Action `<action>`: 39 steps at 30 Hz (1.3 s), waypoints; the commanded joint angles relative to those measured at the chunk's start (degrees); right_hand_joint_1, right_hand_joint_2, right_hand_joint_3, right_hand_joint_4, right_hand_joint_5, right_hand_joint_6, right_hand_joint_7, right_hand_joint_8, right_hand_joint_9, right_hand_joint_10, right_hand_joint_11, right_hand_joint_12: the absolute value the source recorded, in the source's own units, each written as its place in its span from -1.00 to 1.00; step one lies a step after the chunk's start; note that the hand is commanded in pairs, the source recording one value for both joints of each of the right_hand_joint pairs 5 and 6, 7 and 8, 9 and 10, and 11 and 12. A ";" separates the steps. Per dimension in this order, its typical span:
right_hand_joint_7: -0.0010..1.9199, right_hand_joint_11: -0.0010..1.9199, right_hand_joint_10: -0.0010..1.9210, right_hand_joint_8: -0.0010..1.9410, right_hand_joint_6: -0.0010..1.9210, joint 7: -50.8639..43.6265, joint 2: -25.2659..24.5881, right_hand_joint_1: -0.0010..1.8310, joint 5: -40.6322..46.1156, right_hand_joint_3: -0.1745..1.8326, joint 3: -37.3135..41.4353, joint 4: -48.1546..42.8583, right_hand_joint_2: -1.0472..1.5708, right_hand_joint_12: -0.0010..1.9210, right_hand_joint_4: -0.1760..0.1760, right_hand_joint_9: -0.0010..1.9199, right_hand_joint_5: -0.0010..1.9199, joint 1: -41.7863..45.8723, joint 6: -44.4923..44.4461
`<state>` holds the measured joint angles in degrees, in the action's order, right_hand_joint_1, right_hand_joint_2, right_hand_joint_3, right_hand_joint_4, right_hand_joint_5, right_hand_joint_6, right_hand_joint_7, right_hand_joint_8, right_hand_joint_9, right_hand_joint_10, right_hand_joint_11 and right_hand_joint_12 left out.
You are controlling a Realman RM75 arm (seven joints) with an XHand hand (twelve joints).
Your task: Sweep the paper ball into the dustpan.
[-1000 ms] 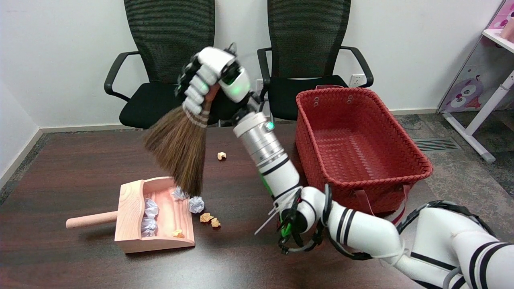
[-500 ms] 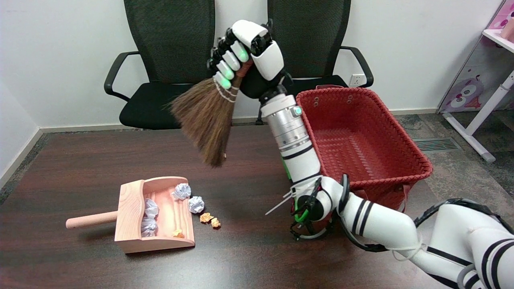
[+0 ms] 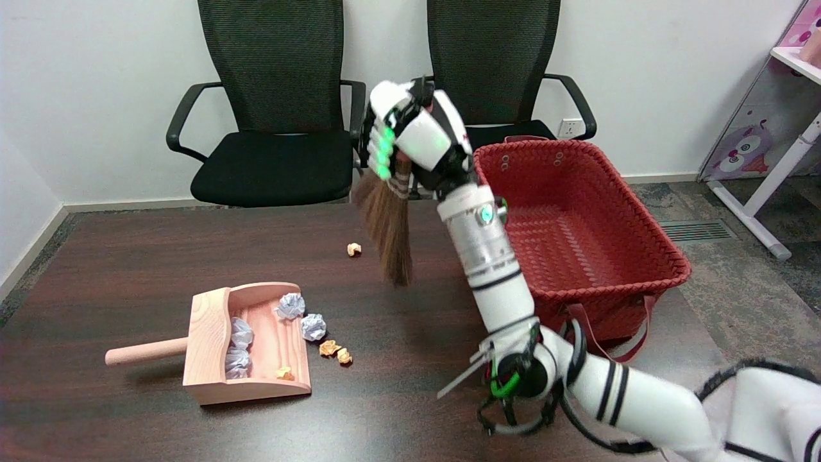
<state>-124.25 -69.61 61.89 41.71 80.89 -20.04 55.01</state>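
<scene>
Far left: wooden dustpan (image 3: 208, 346) is lying flat on the dark table (image 3: 115, 269), round handle pointing left, open mouth facing right. Two crumpled white paper balls are sitting deep inside against its back wall (image 3: 238, 350); a small orange scrap (image 3: 283, 372) is lying near its front lip. Another white paper ball (image 3: 290, 305) is resting at the mouth's far corner. Just right of it, white paper ball on the table (image 3: 313, 327) is lying right at the pan's edge, outside. Two orange scraps (image 3: 336, 351) are lying beside it. A lone tan scrap (image 3: 353, 249) is sitting farther back, mid-table.

Centre: right hand (image 3: 410, 138) is gripping the broom (image 3: 390, 224) by its bound neck, fingers wrapped tight; bristles are hanging down, tips hovering above the table, well apart from the balls.

Right: red woven basket (image 3: 577, 224) is standing behind the forearm.
</scene>
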 commanded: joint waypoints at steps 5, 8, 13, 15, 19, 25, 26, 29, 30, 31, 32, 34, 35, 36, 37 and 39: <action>1.00 1.00 1.00 0.98 1.00 -22.44 -15.12 -0.29 7.12 0.60 1.41 3.06 0.66 1.00 0.11 1.00 1.00 17.82 0.55; 1.00 1.00 1.00 0.98 1.00 -22.44 -15.04 -0.29 7.10 0.59 0.67 1.87 0.67 1.00 0.11 1.00 1.00 16.97 0.81; 1.00 1.00 1.00 0.98 1.00 -22.61 -19.73 -0.32 5.50 0.58 2.23 -5.41 0.73 1.00 0.14 1.00 1.00 16.96 3.39; 1.00 1.00 1.00 0.98 1.00 -22.63 -22.31 -0.32 2.61 0.57 4.84 -8.39 0.74 1.00 0.14 1.00 1.00 17.13 4.02; 1.00 1.00 1.00 0.98 1.00 -22.70 -26.94 -0.34 -6.59 0.53 11.86 -10.89 0.80 1.00 0.15 1.00 1.00 18.11 0.36; 1.00 1.00 1.00 0.98 1.00 -22.70 -35.77 -0.36 -27.40 0.49 25.27 -13.02 0.89 1.00 0.18 1.00 1.00 18.98 -10.14; 1.00 1.00 1.00 0.98 1.00 -22.70 -36.53 -0.37 -28.74 0.49 26.10 -12.88 0.90 1.00 0.18 1.00 1.00 19.01 -11.15; 1.00 1.00 1.00 0.98 1.00 -22.70 -39.34 -0.37 -34.86 0.51 28.24 -10.62 0.89 1.00 0.19 1.00 1.00 19.58 -16.46; 1.00 1.00 1.00 0.98 1.00 -22.70 -40.23 -0.37 -37.11 0.51 28.91 -9.18 0.89 1.00 0.19 1.00 1.00 20.10 -18.65; 1.00 1.00 1.00 0.98 1.00 -22.70 -41.09 -0.37 -38.91 0.52 29.45 -8.15 0.89 1.00 0.19 1.00 1.00 20.43 -19.87; 1.00 1.00 1.00 0.98 1.00 -22.70 -41.62 -0.37 -40.21 0.52 29.77 -7.63 0.89 1.00 0.19 1.00 1.00 20.71 -20.22; 1.00 1.00 1.00 0.98 1.00 -22.70 -43.30 -0.37 -44.36 0.52 30.40 -6.90 0.89 1.00 0.19 1.00 1.00 21.63 -20.63; 1.00 1.00 1.00 0.98 1.00 -22.70 -44.44 -0.37 -47.34 0.52 31.03 -6.61 0.90 1.00 0.19 1.00 1.00 22.17 -21.06; 1.00 1.00 1.00 0.98 1.00 -22.70 -45.38 -0.37 -50.06 0.53 31.71 -6.51 0.90 1.00 0.19 1.00 1.00 22.63 -21.73; 1.00 1.00 1.00 0.98 1.00 -22.70 -45.83 -0.37 -51.80 0.53 32.33 -6.41 0.90 1.00 0.19 1.00 1.00 22.91 -22.57; 1.00 1.00 1.00 0.98 1.00 -22.69 -46.76 -0.37 -55.76 0.54 33.44 -6.19 0.89 1.00 0.19 1.00 1.00 23.37 -25.98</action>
<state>-146.02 -100.17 40.13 60.14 73.13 -1.90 46.05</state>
